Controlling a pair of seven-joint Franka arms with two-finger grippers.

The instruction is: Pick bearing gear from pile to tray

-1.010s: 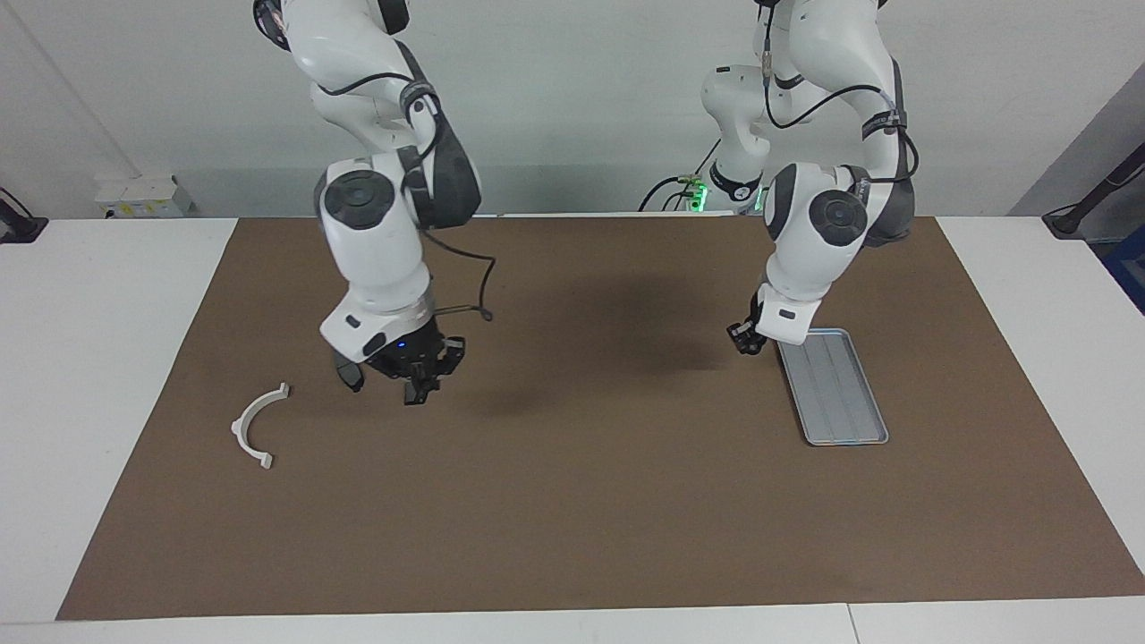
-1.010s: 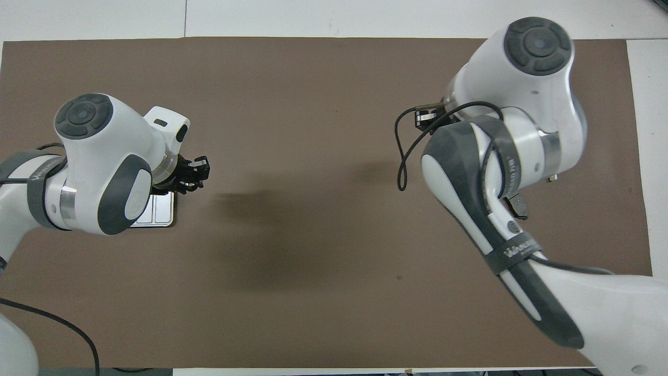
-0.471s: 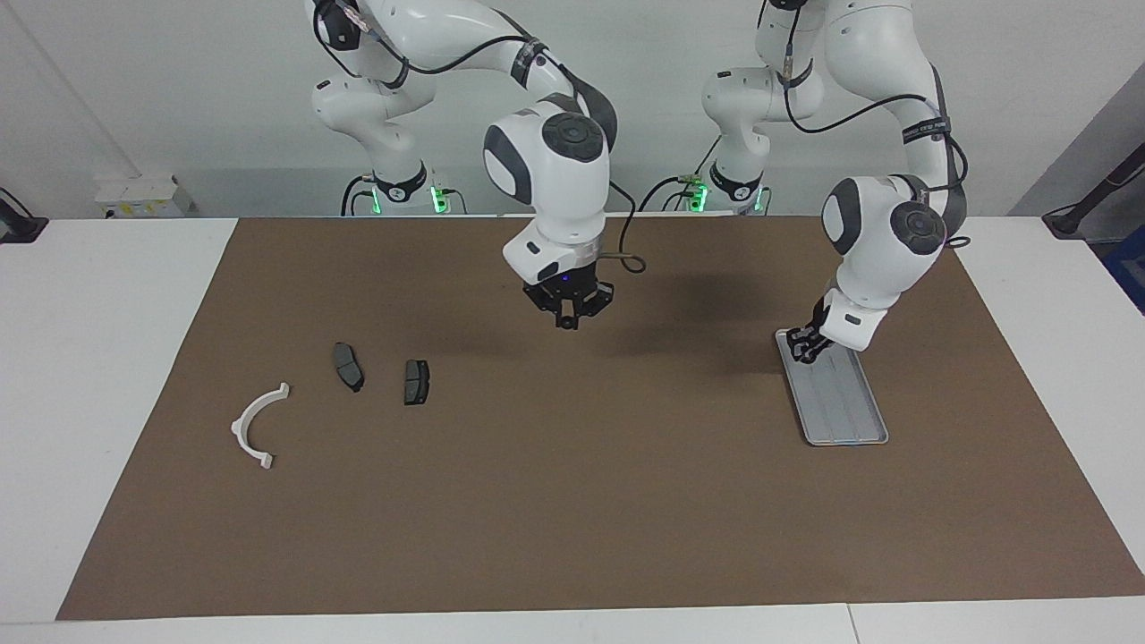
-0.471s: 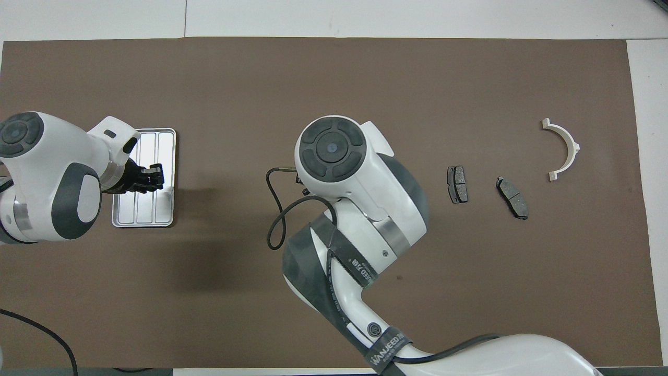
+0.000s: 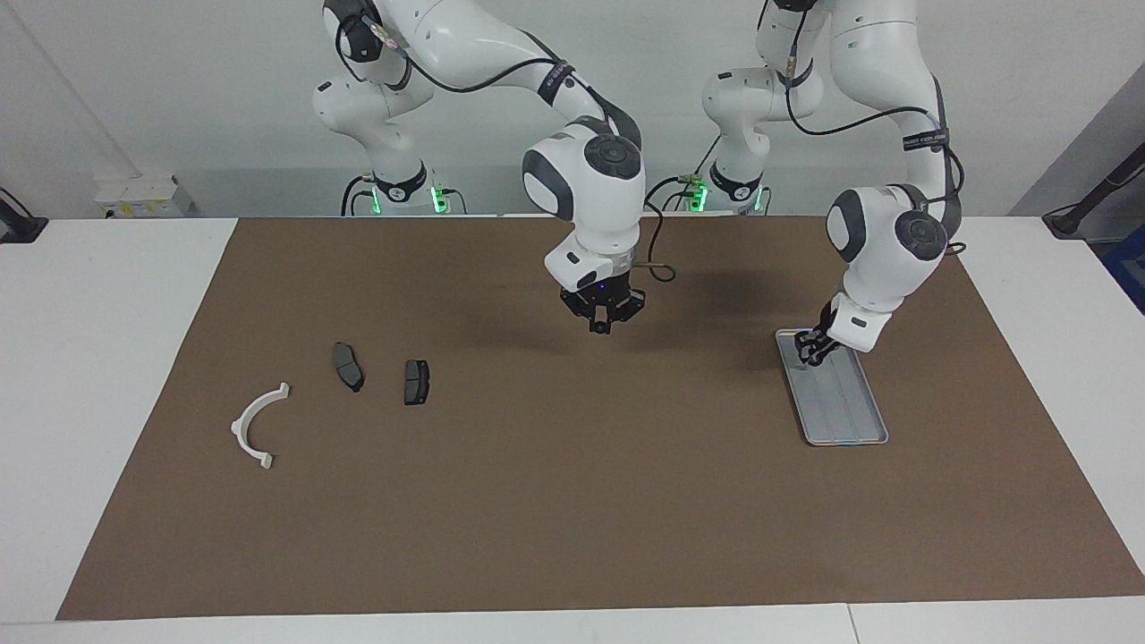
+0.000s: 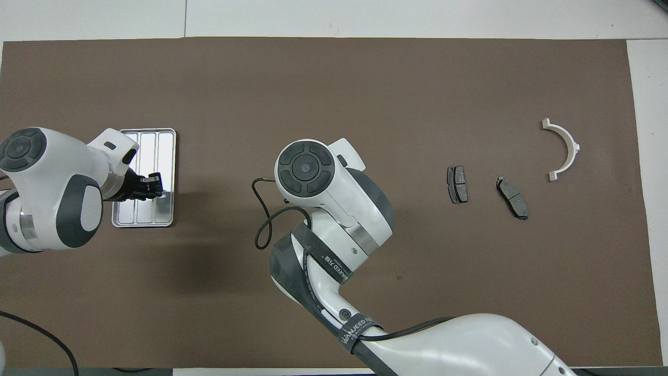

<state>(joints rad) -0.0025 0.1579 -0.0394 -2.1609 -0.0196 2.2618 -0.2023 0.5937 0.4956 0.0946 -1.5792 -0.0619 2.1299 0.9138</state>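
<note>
The pile lies toward the right arm's end: a white half-ring bracket (image 5: 255, 425) (image 6: 566, 149) and two dark grey plates (image 5: 348, 367) (image 5: 416, 382) (image 6: 457, 184) (image 6: 512, 190). No tiny black pieces show on the mat. The silver tray (image 5: 845, 402) (image 6: 156, 146) lies toward the left arm's end. My right gripper (image 5: 598, 324) hangs over the middle of the mat, fingers together, seemingly on a tiny dark piece; its own wrist hides it in the overhead view. My left gripper (image 5: 811, 349) (image 6: 155, 186) is low over the tray's end nearer the robots.
A brown mat (image 5: 581, 501) covers most of the white table (image 5: 89, 358). The right arm's forearm and cable (image 6: 261, 230) reach over the mat's middle.
My right gripper moved lower, from over the plates toward the tray, uncovering both plates. My left gripper moved from beside the tray to over its nearer end.
</note>
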